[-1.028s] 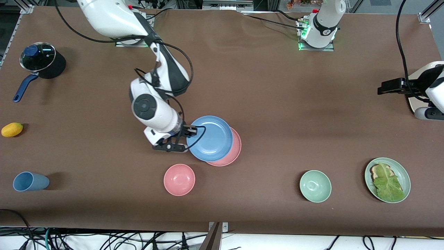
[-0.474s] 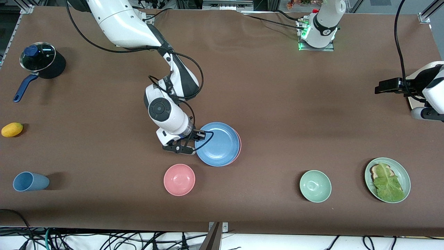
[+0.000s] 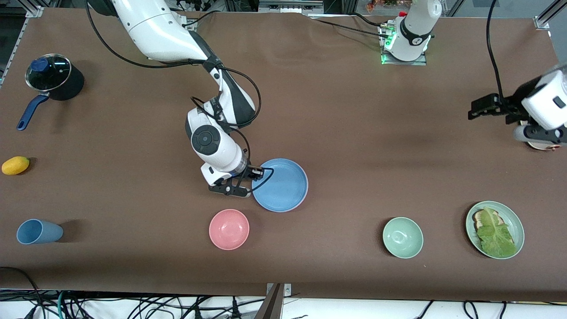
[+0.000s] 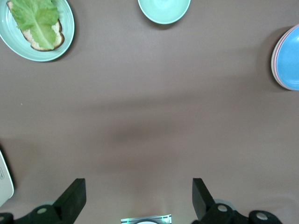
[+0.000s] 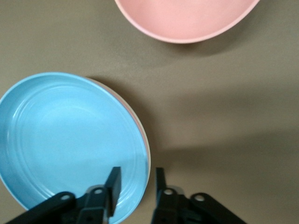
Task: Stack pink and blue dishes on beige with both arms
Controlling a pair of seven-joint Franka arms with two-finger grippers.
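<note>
Between our right hand's fingers sits the blue plate's rim: fingers parted, straddling it, not clamped. Blue lies square on the pink plate, only a pink sliver showing. We'd lift the hand straight up so neither finger drags the rim. Well apart, at the left arm's end of the counter, the left hand waits, spread wide. Beige plate looks mostly hidden under that arm, so the stack likely goes there next.

right arm: reaches from its base toward mid-tabletop, wrist bent down | right gripper: low, fingers parted a little, straddling a rim | left arm: waits at its end edge | left gripper: raised, jaws spread wide
</note>
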